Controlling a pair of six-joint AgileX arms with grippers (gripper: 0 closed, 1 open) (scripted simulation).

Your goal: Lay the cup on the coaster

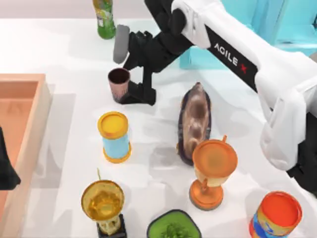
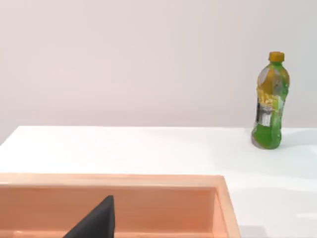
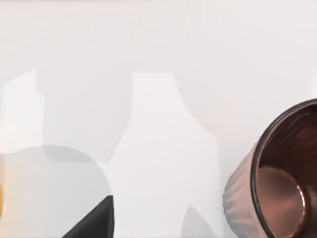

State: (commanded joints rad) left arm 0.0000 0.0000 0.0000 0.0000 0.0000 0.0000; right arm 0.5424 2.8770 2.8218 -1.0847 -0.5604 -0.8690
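Cup [image 1: 119, 83] stands upright on the bench [image 1: 59, 49], far-left of middle. Right pincer [image 1: 132, 94] sits at its side, touching or nearly; grip cannot be told. Judged light, rigid, ribbed sides; take mid-wall. Left arm parked by the tray [image 1: 29, 124].

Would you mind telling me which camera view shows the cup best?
The top view: the whole cup stands upright on the table, with the right gripper right beside it. The right wrist view catches part of its ribbed side and dark inside at the picture's edge. The left wrist view faces the bottle instead.
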